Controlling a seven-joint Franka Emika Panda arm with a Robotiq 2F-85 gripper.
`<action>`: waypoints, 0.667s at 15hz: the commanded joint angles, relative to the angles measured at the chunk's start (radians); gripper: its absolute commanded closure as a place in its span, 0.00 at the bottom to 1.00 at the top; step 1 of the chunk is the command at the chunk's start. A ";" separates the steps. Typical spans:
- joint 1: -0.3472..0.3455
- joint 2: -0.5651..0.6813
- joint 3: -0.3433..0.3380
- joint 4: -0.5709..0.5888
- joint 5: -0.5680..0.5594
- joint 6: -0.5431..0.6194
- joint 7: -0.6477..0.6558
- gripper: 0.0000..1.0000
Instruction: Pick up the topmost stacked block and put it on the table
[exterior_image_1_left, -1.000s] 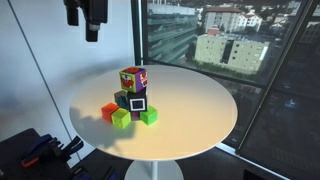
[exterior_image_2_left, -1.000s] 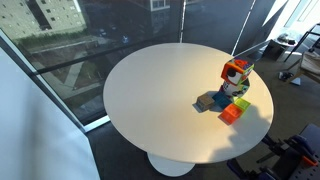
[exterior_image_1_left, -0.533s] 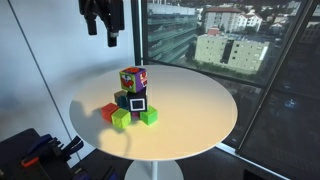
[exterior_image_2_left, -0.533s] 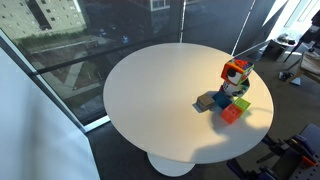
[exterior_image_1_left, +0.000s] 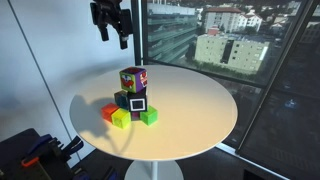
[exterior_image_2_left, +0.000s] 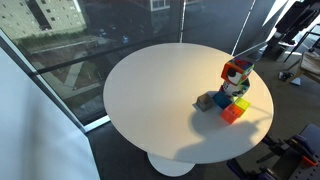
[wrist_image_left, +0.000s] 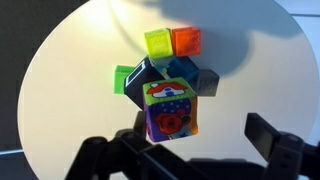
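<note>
The topmost stacked block (exterior_image_1_left: 133, 78) is a small multicoloured cube on top of a dark cube with a white square outline (exterior_image_1_left: 136, 102). It also shows in the other exterior view (exterior_image_2_left: 236, 71) and in the wrist view (wrist_image_left: 170, 110). The stack stands on the round white table (exterior_image_1_left: 190, 110), which also shows in the other exterior view (exterior_image_2_left: 150, 100) and the wrist view (wrist_image_left: 80, 70). My gripper (exterior_image_1_left: 122, 34) hangs high above the table, up and to the left of the stack. In the wrist view the gripper (wrist_image_left: 190, 140) is open and empty, with its fingers either side of the block far below.
An orange cube (exterior_image_1_left: 110, 112) and two green cubes (exterior_image_1_left: 121, 119) (exterior_image_1_left: 148, 116) lie at the foot of the stack. In the wrist view they show as orange (wrist_image_left: 186, 40) and green (wrist_image_left: 158, 43) cubes. Glass windows stand behind the table.
My gripper has moved to the right, closer to a spot above the stack. The blocks have not moved.
</note>
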 joint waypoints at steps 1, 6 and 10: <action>0.003 0.044 0.035 0.007 -0.028 0.070 0.054 0.00; -0.003 0.120 0.071 0.028 -0.090 0.099 0.127 0.00; -0.007 0.170 0.078 0.049 -0.151 0.091 0.169 0.00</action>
